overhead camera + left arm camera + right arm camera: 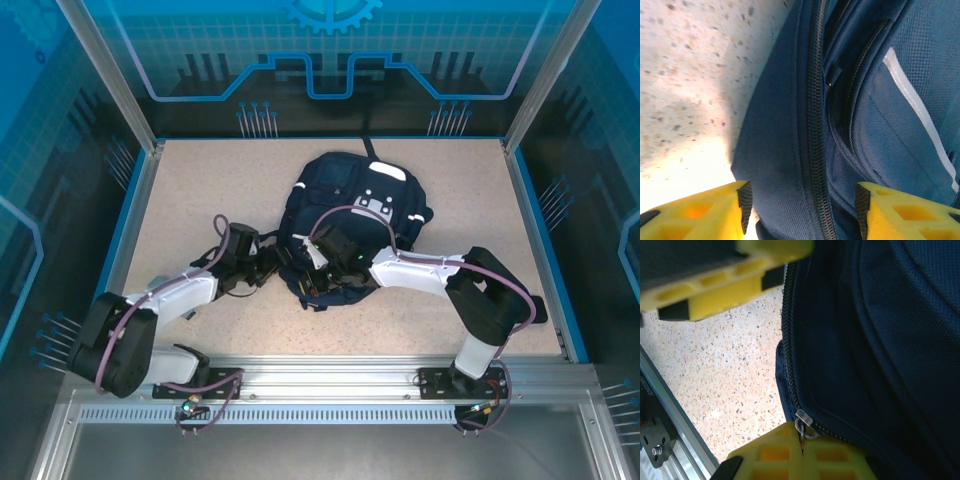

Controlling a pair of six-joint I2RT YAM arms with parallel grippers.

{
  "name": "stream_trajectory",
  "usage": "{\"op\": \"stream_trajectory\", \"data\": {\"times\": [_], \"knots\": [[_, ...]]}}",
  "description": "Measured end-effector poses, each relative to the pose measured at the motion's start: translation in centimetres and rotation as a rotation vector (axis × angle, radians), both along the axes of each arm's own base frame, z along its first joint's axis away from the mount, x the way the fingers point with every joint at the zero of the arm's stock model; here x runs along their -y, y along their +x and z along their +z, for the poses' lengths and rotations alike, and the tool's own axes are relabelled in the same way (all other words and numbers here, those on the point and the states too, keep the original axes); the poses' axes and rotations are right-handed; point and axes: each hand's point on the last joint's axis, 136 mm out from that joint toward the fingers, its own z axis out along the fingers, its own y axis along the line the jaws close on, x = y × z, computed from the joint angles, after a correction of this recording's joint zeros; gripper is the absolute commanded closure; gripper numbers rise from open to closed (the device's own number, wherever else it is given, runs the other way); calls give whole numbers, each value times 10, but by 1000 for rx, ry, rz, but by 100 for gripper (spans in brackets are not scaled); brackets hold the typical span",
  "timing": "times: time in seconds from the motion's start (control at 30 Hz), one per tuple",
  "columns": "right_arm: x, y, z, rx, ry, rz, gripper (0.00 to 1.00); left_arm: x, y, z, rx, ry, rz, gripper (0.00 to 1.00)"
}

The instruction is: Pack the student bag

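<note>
lying flat on the speckled beige tabletop point(200, 200), central and toward the far half, the large navy-blue fabric student bag point(355, 215) shows its white-striped front upward, with its near edge turned to both arms. judgement: this lay puts the zip within reach of either arm.

left side: the left pincer point(270, 266) sits at the bag's near-left edge. in the left wrist view it point(802, 200) stands open, its yellow fingers point(715, 210) well apart. they straddle the dark toothed zip track point(812, 125) that runs down the bag's side. fabric lies between the jaws, but neither pad is seen pressing it, and nothing is held. judgement: it is placed to take or steady the fabric beside the zip, as a counter-hold.

right side: the right pincer point(318, 268) lies over the bag's near edge, just beside the left one. in the right wrist view it point(801, 447) is closed, with its fingers meeting. it is pinching the small silver metal zip pull point(802, 421) at the bag's corner, where the track bends. judgement: the hold serves to draw the slider along the track. whether the compartment is open at this point cannot be told.
</note>
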Motion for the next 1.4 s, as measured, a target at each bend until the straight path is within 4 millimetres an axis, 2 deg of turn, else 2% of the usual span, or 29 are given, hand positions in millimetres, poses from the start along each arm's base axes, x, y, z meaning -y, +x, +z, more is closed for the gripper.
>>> {"op": "stream_trajectory", "data": {"times": [0.13,0.27,0.4,0.53,0.77,0.83,0.93,1.03,1.13,1.2,1.3,1.4], "knots": [[1,0,-1,-1,-7,-2,100,6,0,-14,-46,-5,17,59],[5,1,-3,5,-27,-14,100,6,1,-17,-63,-16,50,77],[16,7,-2,24,-102,-54,100,6,2,-17,-59,-2,61,89],[46,10,2,67,-221,-115,100,5,3,-17,-45,17,64,91],[121,0,14,130,-384,-225,100,4,8,-12,-25,43,56,92],[134,3,14,130,-394,-257,100,5,11,-8,-13,42,50,93],[145,7,15,127,-393,-290,100,4,16,-2,8,48,45,90],[141,7,16,122,-371,-276,100,-4,18,2,25,68,59,76],[134,4,16,116,-346,-231,100,-27,21,13,57,121,126,62],[125,2,17,116,-325,-192,100,-38,22,25,86,133,165,56],[100,1,18,119,-287,-119,100,-41,18,40,119,122,182,48],[67,4,23,129,-227,-56,100,-41,11,47,126,89,193,44]]}}
